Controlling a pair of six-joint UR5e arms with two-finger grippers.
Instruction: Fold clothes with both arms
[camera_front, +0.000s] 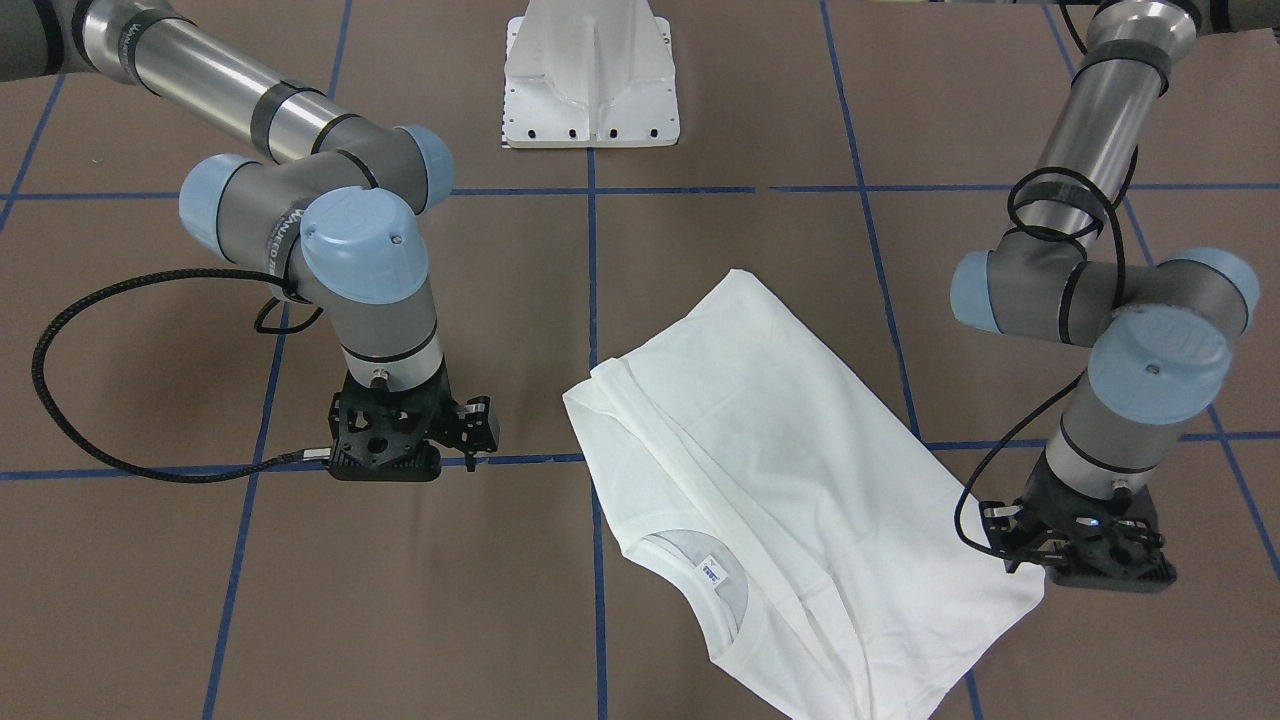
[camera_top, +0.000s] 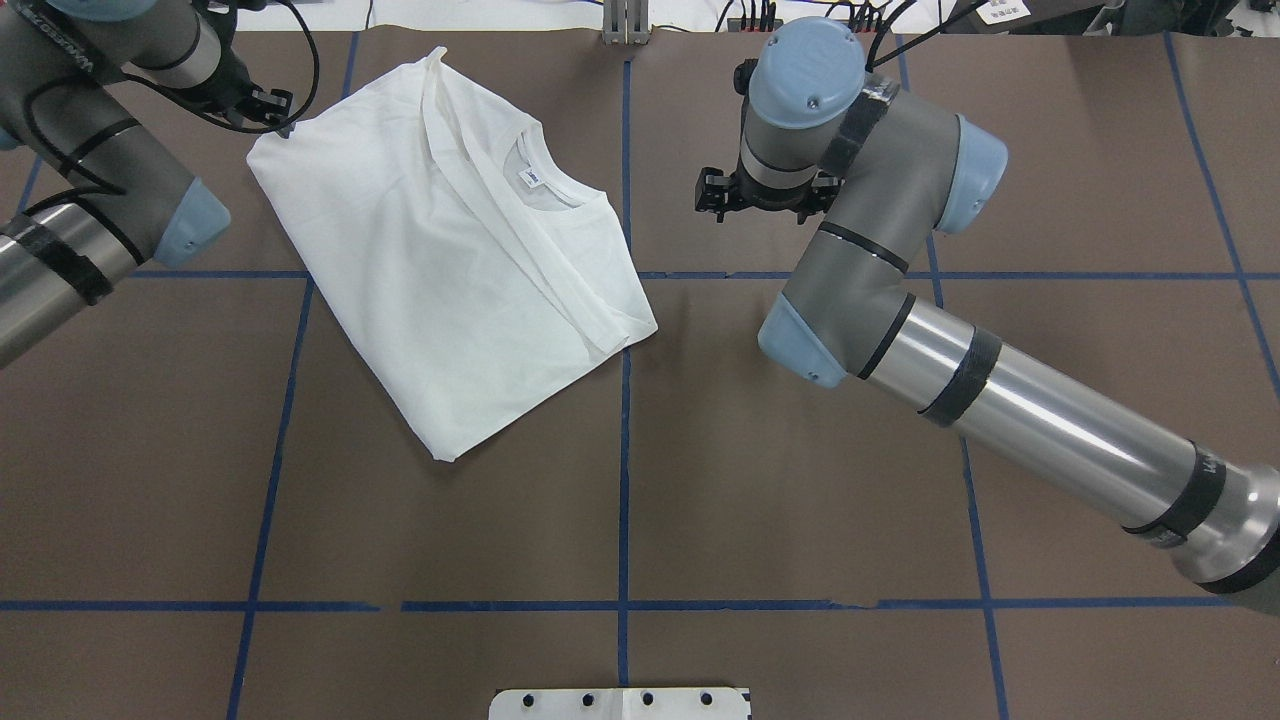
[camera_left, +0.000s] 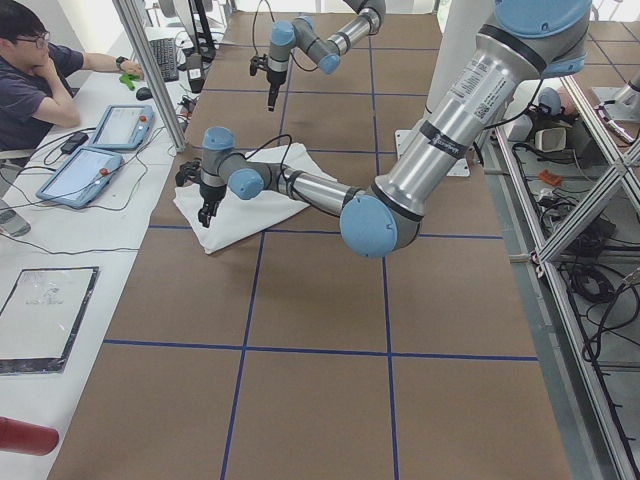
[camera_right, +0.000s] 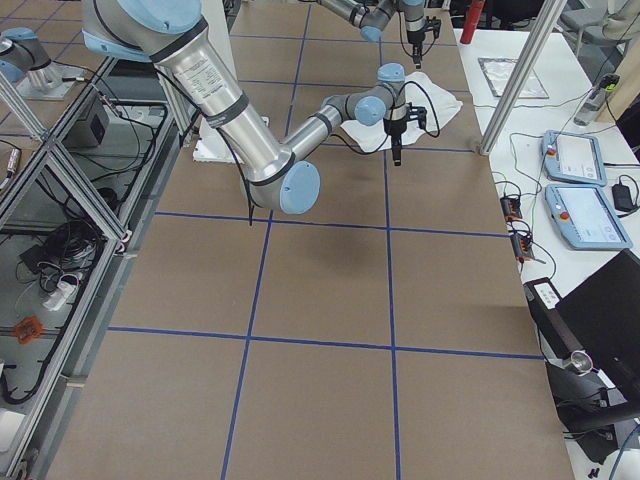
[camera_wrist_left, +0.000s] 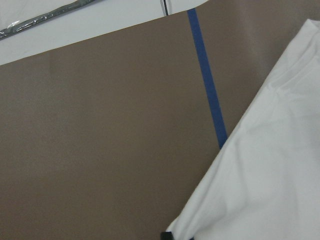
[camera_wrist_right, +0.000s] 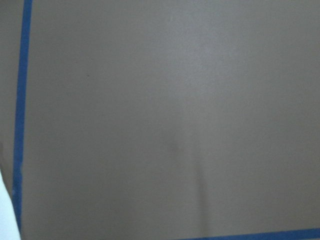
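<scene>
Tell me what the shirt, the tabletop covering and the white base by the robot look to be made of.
The T-shirt looks like thin knit fabric, likely cotton: matte white, soft creases, ribbed collar. The tabletop covering is a brown matte sheet, perhaps paper or vinyl: flat, with barely any glare. The white base is probably painted metal: rigid flanges, bolt holes, slight sheen.

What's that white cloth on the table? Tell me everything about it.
A white shirt of thin, soft-looking fabric, partly folded, lying flat on the brown table, askew to the blue tape lines. Its round collar faces up, a small label inside; no print shows. A folded strip runs along one side. The left gripper is at one corner; whether it grips is unclear.
</scene>
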